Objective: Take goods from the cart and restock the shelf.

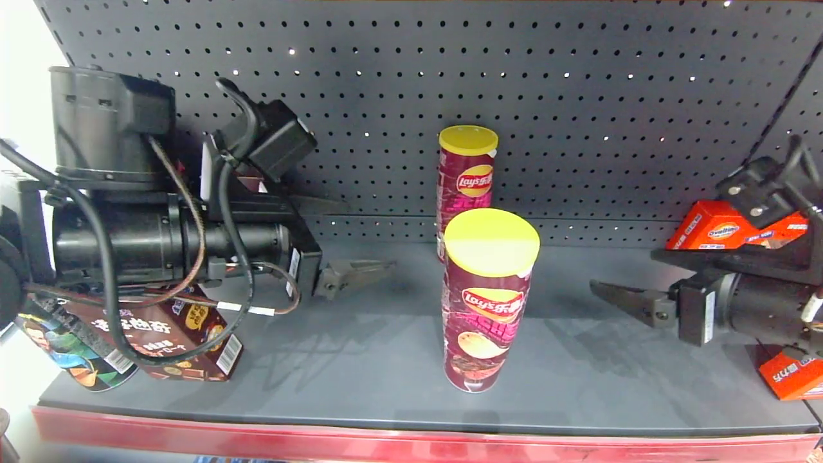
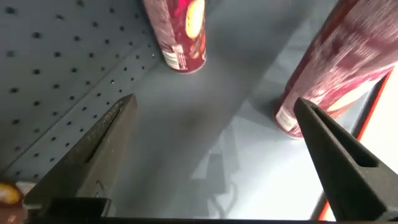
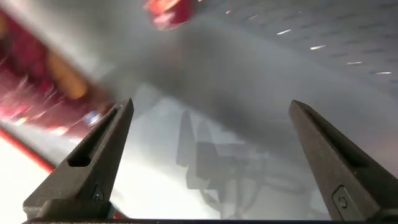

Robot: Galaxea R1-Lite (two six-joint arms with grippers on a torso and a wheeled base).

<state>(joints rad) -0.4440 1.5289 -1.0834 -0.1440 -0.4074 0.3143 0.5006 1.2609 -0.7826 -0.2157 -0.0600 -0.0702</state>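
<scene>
Two maroon chip cans with yellow lids stand upright on the grey shelf: the front can near the shelf's middle, the rear can by the pegboard. My left gripper hovers left of the front can, open and empty; in its wrist view the front can and the rear can lie ahead of the fingers. To the right of the front can, my right gripper is open with nothing in it; in its own wrist view the front can is a blur.
A dark brown snack box and a colourful can sit at the shelf's left under my left arm. An orange box stands at the back right, another orange box at the front right. A red strip edges the shelf front.
</scene>
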